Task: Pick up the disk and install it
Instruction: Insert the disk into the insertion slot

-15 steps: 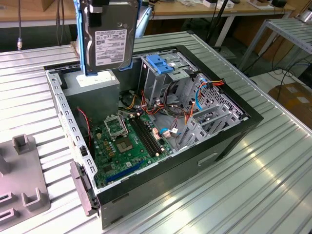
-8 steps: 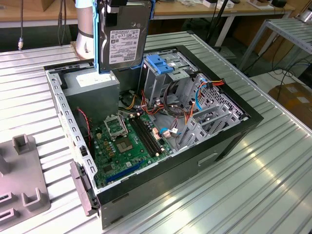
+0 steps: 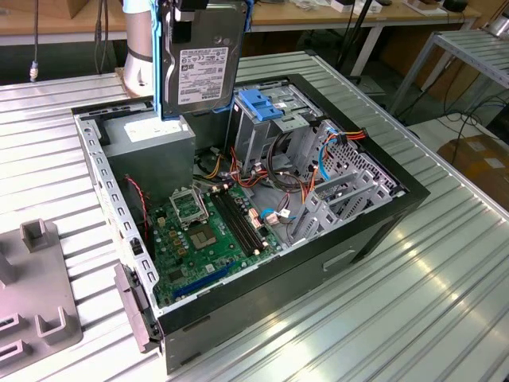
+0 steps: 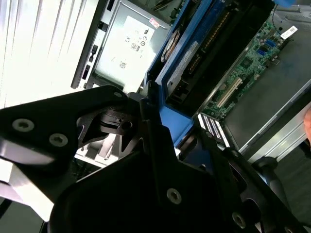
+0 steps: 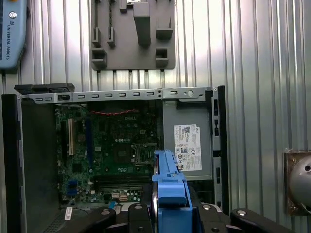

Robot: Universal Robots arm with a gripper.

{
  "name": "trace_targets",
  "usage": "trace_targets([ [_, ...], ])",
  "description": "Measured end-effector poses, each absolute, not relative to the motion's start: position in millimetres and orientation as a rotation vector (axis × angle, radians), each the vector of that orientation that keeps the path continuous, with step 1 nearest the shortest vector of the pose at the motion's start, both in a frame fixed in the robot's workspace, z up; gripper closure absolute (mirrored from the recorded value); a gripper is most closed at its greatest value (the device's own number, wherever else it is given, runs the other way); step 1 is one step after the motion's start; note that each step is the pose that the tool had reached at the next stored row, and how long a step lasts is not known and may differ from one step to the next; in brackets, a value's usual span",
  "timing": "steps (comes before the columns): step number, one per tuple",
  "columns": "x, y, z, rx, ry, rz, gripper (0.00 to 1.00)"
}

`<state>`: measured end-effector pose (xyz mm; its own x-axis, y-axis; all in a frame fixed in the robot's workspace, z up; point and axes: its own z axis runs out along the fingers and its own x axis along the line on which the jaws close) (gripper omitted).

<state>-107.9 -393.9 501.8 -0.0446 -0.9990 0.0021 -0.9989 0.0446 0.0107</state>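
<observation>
The end effector (image 5: pixel 171 212) appears clenched on the disk (image 3: pixel 203 60) by its blue carrier rail (image 5: pixel 170 187), though the contact itself is partly hidden. The disk hangs upright, label outward, above the open computer case (image 3: pixel 374 231), near the power supply (image 3: pixel 147 139) and drive cage (image 3: pixel 266 119). The case rests on the ribbed metal surface (image 3: pixel 398 318).

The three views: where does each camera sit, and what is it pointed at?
Exterior view: off the arm, above the table, looking down slantwise into the open computer case; the arm shows, holding the disk above it.
First wrist view: on the arm, looking straight down into the case; the gripper shows, shut on the disk's blue carrier.
Second wrist view: on the arm, looking slantwise along the disk; the gripper's black links show.
Shared: both wrist views show the motherboard and the power supply.
</observation>
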Motion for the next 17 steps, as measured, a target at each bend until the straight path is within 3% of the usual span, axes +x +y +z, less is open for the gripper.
trace_targets([
  [17, -107.9, -424.3, 501.8, 2.165, -2.264, -0.010, 0.63],
])
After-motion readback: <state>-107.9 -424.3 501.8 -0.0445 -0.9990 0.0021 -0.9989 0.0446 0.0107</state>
